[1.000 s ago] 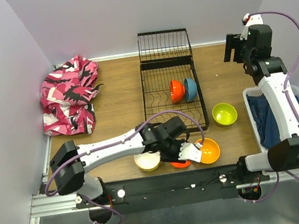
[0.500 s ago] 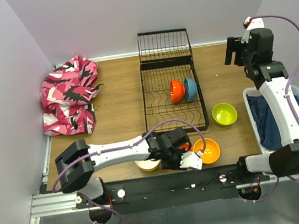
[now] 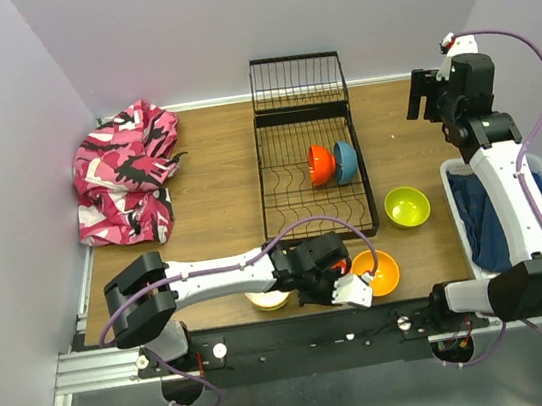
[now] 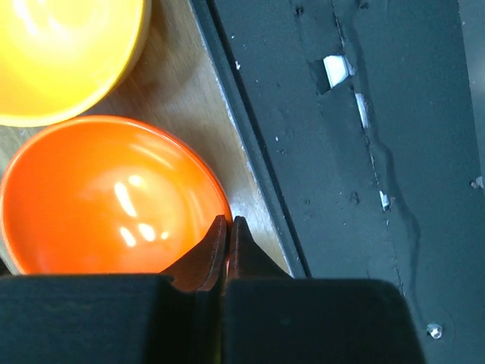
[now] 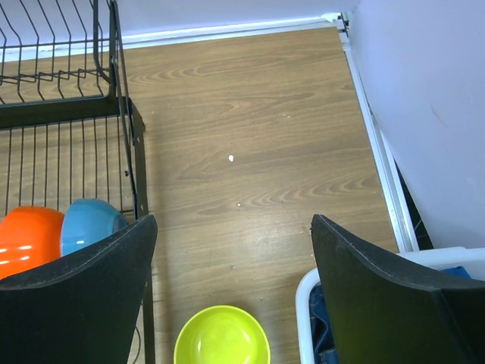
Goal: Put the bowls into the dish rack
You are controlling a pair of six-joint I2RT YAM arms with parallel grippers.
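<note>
In the left wrist view my left gripper [image 4: 227, 221] is shut on the near rim of an orange-red bowl [image 4: 106, 197], one finger inside it and one outside. An orange bowl [image 4: 61, 53] lies just beyond. From above, the left gripper [image 3: 349, 288] is at the table's near edge between a cream-white bowl [image 3: 267, 299] and the orange bowl [image 3: 380, 271]. A lime green bowl [image 3: 407, 206] sits right of the dish rack [image 3: 305, 122], which holds a red bowl [image 3: 320, 164] and a blue bowl [image 3: 345, 160]. My right gripper [image 5: 235, 220] hangs open and empty, high above the table, behind the lime green bowl [image 5: 222, 337].
A pink patterned cloth [image 3: 125, 173] is heaped at the left of the table. A white basket [image 3: 452, 177] of blue cloth stands at the right edge. The black mounting rail [image 4: 341, 152] runs right in front of the held bowl.
The left gripper's jaws have closed onto the orange-red bowl's rim, and the left arm has lowered slightly toward the near edge. The right arm has barely moved.
</note>
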